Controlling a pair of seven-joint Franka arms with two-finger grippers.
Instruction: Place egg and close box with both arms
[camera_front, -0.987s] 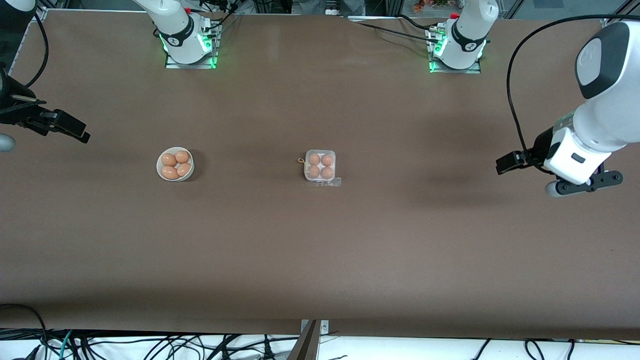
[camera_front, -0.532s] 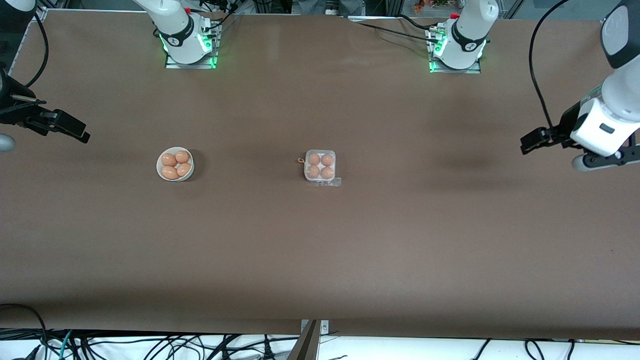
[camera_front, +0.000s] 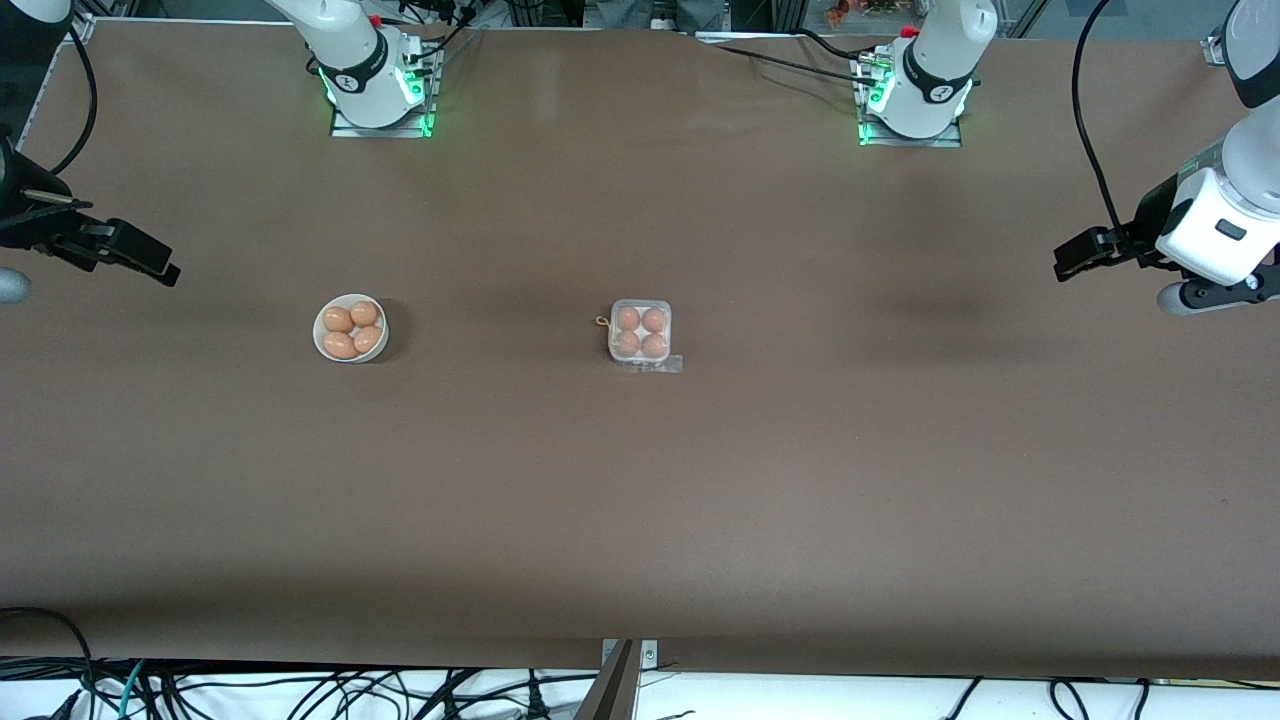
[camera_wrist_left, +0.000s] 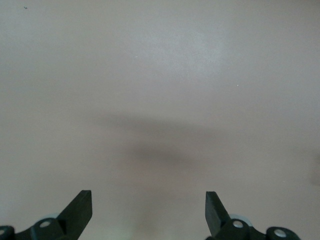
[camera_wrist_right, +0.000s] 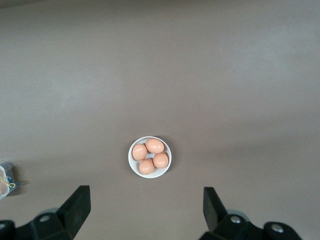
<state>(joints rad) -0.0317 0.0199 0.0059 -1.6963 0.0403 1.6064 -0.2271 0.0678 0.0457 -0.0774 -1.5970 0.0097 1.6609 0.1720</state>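
The brown worktop (camera_front: 640, 500) spans the scene. The left arm's tool (camera_wrist_left: 148, 212), fingers spread and empty, has drawn back over the past second to bare worktop at its own end; the right arm's tool (camera_wrist_right: 146, 210), likewise spread, waits high above the bowl (camera_front: 350, 328) of four eggs. At centre sits the box (camera_front: 640, 333), four eggs inside, lid apparently shut: the task looks complete.

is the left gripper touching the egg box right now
Apart. The front view shows the left gripper up over bare table at the left arm's end, with a wide stretch of brown surface between it and the box.
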